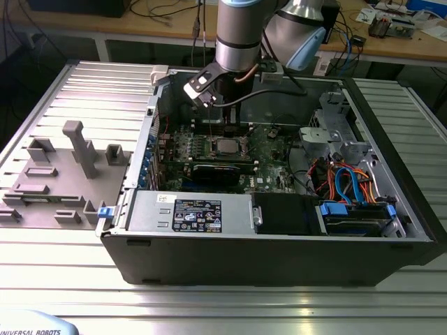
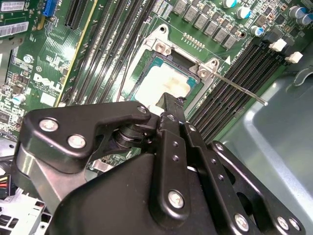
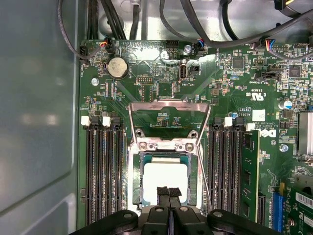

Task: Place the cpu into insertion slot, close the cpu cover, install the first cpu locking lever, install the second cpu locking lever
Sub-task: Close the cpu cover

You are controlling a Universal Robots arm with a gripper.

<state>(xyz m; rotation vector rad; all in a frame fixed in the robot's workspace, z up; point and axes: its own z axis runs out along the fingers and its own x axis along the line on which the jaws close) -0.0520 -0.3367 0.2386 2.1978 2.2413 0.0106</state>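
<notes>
- cpu point(image 3: 166, 177): a small flat square chip with a pale, dull silver top, lying level inside the insertion slot point(image 3: 191, 181), whose dark border frames it on all sides.
- cpu cover point(image 3: 168, 104): a thin silvery frame with an open centre, swung up and back from its hinge at the slot's edge, so green board shows through it.
- locking lever point(image 2: 239, 89): a thin metal rod, raised and angled away from the slot.
- gripper point(image 3: 169, 192): black, over one edge of the cpu, its jaws clenched together with nothing between them; whether they touch the chip I cannot tell.
- Around the slot: a green motherboard point(image 3: 161, 73) with rows of black memory slots point(image 3: 102, 171) on either side.
- Outermost: an open computer case point(image 1: 279, 237) lying on a ribbed metal tabletop point(image 1: 209, 307).
</notes>
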